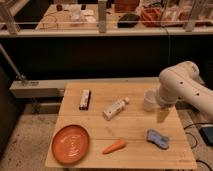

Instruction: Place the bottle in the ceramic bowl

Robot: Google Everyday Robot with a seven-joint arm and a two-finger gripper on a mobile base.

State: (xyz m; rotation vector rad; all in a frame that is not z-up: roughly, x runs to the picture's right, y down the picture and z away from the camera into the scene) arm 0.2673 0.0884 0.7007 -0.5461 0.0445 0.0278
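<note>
A white bottle (pixel 116 108) lies on its side near the middle of the wooden table (pixel 130 127). The orange ceramic bowl (pixel 71 144) sits at the table's front left corner. My white arm (pixel 180 87) reaches in from the right. The gripper (pixel 161 114) hangs below it over the table's right side, well to the right of the bottle and apart from it. It holds nothing that I can see.
A white cup (pixel 149 100) stands just left of the arm. A blue cloth-like object (pixel 157 138) lies at the front right, an orange carrot (pixel 114 146) at the front middle, and a dark red packet (pixel 85 99) at the back left. A railing runs behind the table.
</note>
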